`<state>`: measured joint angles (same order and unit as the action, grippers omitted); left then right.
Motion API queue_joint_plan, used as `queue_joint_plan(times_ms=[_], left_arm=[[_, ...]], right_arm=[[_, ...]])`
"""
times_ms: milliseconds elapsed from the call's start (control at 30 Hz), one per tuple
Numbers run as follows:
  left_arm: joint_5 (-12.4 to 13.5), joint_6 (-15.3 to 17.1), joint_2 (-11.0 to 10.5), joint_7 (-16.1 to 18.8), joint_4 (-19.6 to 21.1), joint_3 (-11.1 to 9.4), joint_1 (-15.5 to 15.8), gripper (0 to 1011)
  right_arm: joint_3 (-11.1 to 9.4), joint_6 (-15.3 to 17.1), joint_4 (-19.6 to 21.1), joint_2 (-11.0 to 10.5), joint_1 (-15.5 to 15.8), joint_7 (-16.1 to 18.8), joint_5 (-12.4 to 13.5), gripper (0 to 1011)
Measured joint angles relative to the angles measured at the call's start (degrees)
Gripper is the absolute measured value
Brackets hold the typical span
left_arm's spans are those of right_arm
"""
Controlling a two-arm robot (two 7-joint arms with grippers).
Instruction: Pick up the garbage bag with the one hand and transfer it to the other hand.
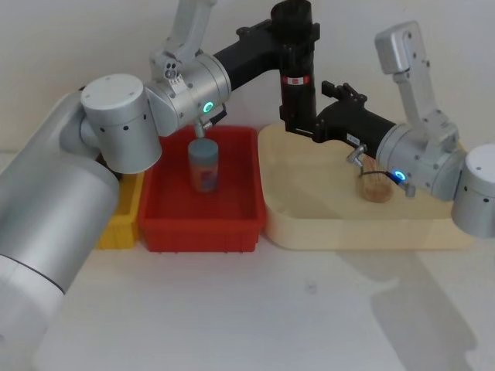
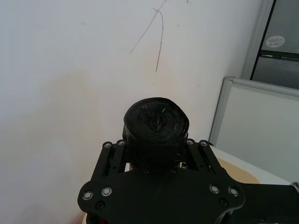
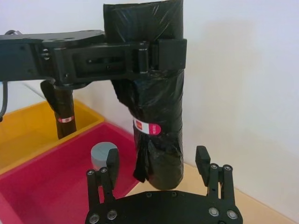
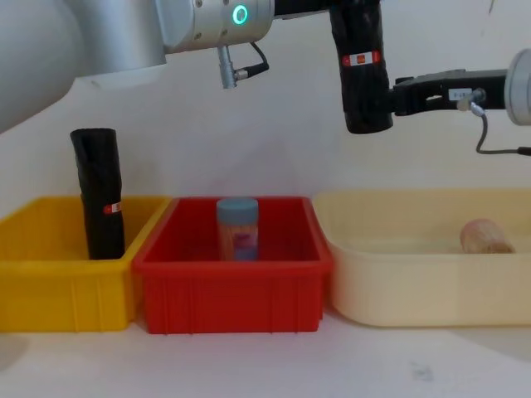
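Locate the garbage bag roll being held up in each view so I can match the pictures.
Head view: garbage bag upright, top centre.
Left wrist view: its end faces the camera, centre.
Right wrist view: tall roll, centre.
Chest view: hangs at top, right of centre.
Shared landmark: red bin below it.

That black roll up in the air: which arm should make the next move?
Probably the right. The left gripper clamps the roll near its top; the right gripper is open around its lower end.

blue-capped jar (image 4: 237, 228): upright, red bin (image 4: 232, 294) | beige jar (image 4: 485, 236): lying, cream tray (image 4: 415, 290)
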<state>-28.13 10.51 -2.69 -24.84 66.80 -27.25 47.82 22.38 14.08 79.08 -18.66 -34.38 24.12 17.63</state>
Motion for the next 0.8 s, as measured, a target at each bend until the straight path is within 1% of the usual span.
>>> queue_joint_plan(times_ms=[333, 633, 767, 800], left_arm=[[0.0, 0.0, 0.0, 0.0, 0.0, 0.0, 0.0, 498], [0.0, 0.0, 0.0, 0.0, 0.0, 0.0, 0.0, 498], [0.0, 0.0, 0.0, 0.0, 0.0, 0.0, 0.0, 498], [0.01, 0.0, 0.0, 0.0, 0.0, 0.0, 0.0, 498]], right_arm=[[1.23, -0.84, -2.55, 0.76, -2.21, -0.07, -0.64, 1001], [1.96, -0.81, -3.77, 1.24, -3.63, -0.07, -1.17, 1002], [2.18, -0.75, -4.21, 1.41, -4.09, -0.07, -1.34, 939], [2.21, -0.75, -4.25, 1.43, -4.13, -0.07, -1.36, 896]])
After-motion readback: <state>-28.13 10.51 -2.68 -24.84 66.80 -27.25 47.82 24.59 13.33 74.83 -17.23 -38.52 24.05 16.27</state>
